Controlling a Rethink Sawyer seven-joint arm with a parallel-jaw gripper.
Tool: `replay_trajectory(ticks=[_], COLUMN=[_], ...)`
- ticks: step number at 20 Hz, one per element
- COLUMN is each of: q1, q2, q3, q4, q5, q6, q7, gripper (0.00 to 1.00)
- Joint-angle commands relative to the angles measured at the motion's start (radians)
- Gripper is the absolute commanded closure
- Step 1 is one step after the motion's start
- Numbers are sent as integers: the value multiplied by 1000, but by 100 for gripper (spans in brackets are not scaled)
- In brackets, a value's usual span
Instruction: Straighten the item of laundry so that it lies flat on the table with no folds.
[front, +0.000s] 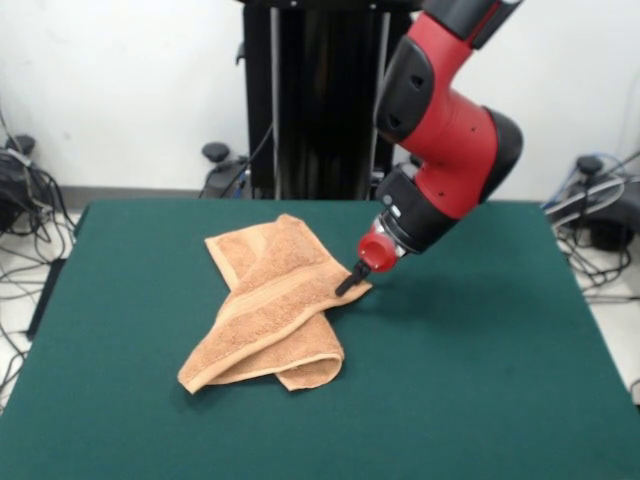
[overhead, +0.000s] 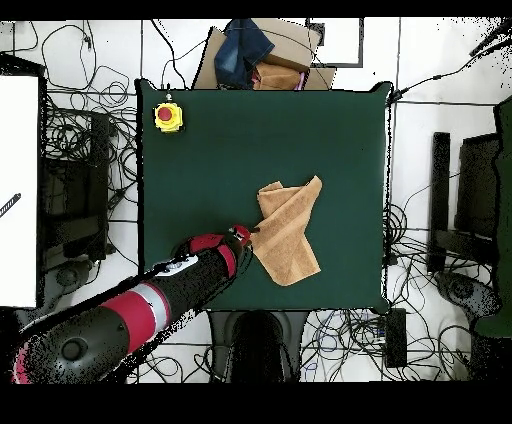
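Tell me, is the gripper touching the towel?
Touching. In the front view the gripper tip meets the towel edge with no gap.

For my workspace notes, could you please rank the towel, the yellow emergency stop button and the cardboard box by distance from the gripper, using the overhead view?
Measured from the gripper:
1. The orange-tan towel: right at the gripper tip, on the green table.
2. The yellow emergency stop button: at the table's upper left corner.
3. The cardboard box: beyond the table's top edge, off the table.
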Motion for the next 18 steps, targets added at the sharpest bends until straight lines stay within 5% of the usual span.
replay_trajectory(ticks=[1,18], q1=[-17,75], q2=[64,112], q3=[150,112], q4=[-18,-70], q5=[81,203], q6=[-44,19], q7=[342,387], gripper=[0,0])
